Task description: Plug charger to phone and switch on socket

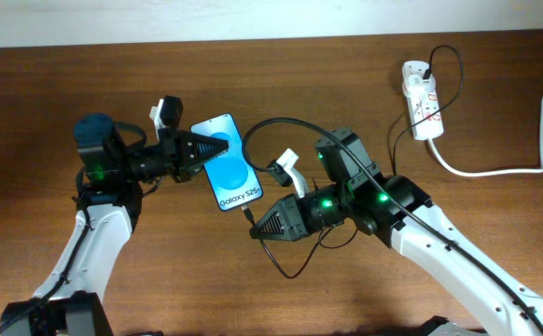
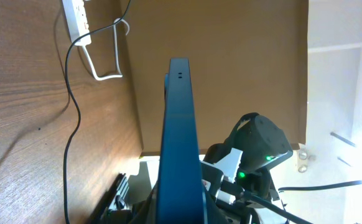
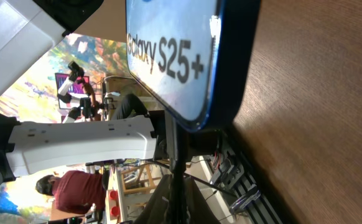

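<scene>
Pincers first: the left pincer [image 1: 206,149], left of centre in the overhead frame, is clamped on the left edge of the phone [image 1: 231,165]. In my left wrist view the phone runs edge-on up the middle of the frame. The phone sits at frame centre overhead, blue screen up, its lower end pointing at the right pincer [image 1: 257,227] just below it. That pincer is closed tight on the plug end of the charger [image 1: 249,214]. In the right wrist view the thin black tip rises to meet the phone's lower edge, but I cannot tell whether it is seated. The socket [image 1: 423,101] lies upper right on the table [image 1: 48,75], well apart from both pincers, its thick white cord [image 1: 495,171] trailing toward the right edge.
</scene>
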Robot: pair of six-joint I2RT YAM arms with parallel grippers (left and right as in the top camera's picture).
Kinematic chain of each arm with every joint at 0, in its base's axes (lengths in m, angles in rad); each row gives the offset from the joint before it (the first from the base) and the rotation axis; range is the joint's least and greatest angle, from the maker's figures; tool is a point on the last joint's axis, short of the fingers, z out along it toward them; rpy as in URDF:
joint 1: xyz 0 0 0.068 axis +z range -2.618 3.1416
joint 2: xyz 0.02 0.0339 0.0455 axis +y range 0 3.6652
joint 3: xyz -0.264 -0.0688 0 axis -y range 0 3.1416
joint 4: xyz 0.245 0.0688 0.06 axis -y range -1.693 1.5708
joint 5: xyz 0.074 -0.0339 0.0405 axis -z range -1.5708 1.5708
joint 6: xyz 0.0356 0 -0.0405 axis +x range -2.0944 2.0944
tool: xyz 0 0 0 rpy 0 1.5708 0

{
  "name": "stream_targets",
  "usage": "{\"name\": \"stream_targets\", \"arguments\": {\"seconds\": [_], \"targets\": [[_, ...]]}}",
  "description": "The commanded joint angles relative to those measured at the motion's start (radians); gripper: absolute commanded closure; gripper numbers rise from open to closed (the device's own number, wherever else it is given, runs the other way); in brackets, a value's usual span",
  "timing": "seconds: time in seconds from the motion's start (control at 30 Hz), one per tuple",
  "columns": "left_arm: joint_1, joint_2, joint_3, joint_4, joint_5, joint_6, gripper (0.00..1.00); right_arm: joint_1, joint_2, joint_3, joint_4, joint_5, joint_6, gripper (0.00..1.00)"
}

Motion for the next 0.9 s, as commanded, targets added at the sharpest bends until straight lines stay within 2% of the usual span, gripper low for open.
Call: {"name": "stream_targets", "arguments": {"seconds": [0.0,0.87], "targets": [[0.004,-0.004,0.014,0.006,0.0,-0.003,1.0,0.01,0.007,-0.002,0.008,-0.048,0.003,0.96],[0.004,-0.004,0.014,0.006,0.005,-0.003,1.0,0.008,0.007,-0.002,0.011,-0.04,0.005,0.95]]}}
